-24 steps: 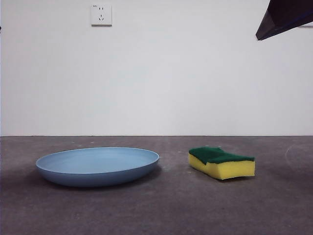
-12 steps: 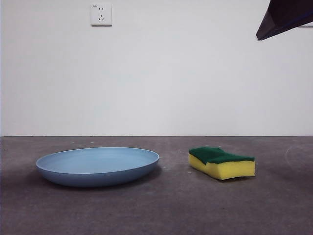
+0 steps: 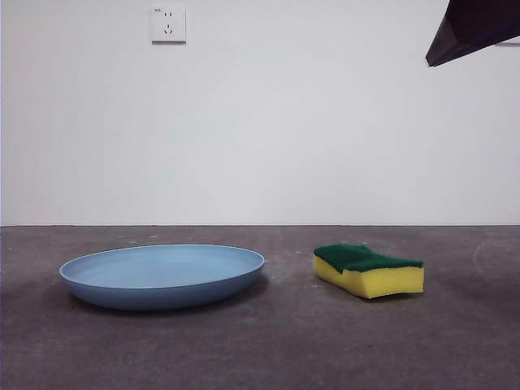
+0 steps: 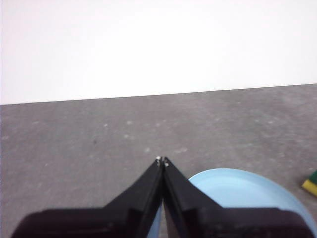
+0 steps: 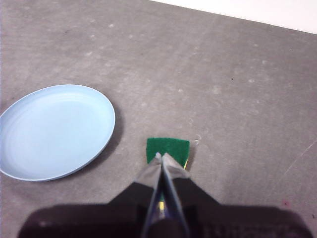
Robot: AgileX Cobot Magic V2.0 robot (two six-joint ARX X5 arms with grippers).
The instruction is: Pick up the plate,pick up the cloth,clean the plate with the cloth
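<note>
The light-blue plate [image 3: 162, 275] lies flat on the grey table at the left. To its right lies the cloth [image 3: 368, 270], a yellow sponge with a green top. My right gripper [image 5: 161, 157] hangs shut high above the cloth [image 5: 168, 148], holding nothing; the plate [image 5: 53, 130] is off to its side. In the front view one arm shows only as a black tip [image 3: 475, 28] in the top right corner. My left gripper [image 4: 161, 160] is shut and empty, above the near edge of the plate [image 4: 242, 191]. A corner of the cloth [image 4: 311, 183] shows at that view's edge.
A white wall with a power socket [image 3: 168, 24] stands behind the table. Bare grey tabletop [image 3: 284, 341] lies in front of both objects and between them.
</note>
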